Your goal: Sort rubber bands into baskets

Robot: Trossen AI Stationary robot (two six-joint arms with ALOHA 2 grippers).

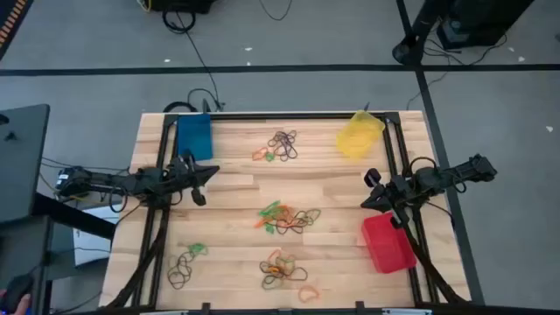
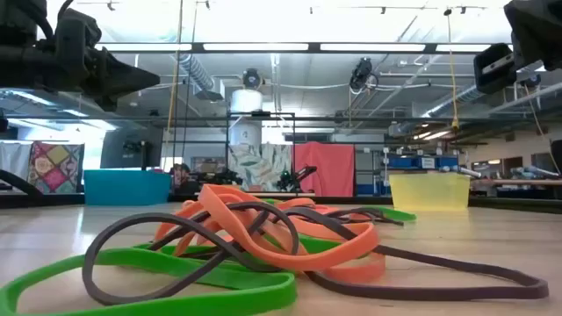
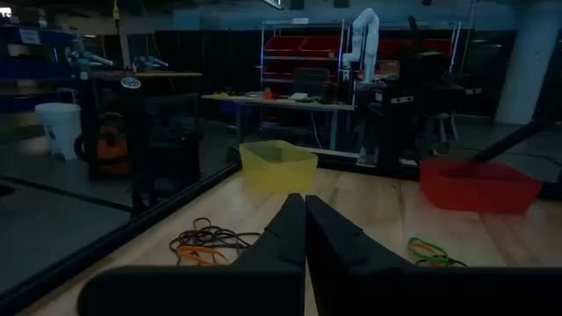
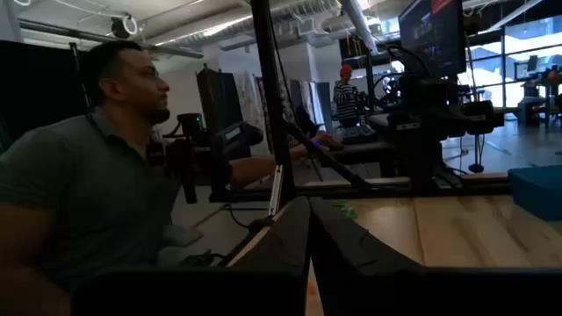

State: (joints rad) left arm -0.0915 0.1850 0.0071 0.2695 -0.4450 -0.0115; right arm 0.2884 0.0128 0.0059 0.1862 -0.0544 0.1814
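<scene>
Left gripper (image 1: 208,173): jaws clenched, grasping nothing, raised over the left side of the table (image 1: 236,197). The blue basket (image 1: 193,136) stands just behind and beside its jaws; no object lies between the jaws and the open tabletop ahead.

Right gripper (image 1: 369,199): jaws clenched, empty, raised over the right side. The red basket (image 1: 387,241) sits close beside and slightly behind its jaws; the yellow basket (image 1: 359,134) stands farther off toward the far edge.

Rubber bands lie in separate tangles between the two sets of jaws: a dark-and-orange cluster (image 1: 280,145) near the far edge, a green-orange-dark cluster (image 1: 287,217) at centre, an orange-dark cluster (image 1: 282,269) near the front edge, and a dark-green cluster (image 1: 185,262) at front left. All three baskets appear to hold no bands.

A person (image 4: 83,184) sits beyond the table edge, in the right wrist view.
</scene>
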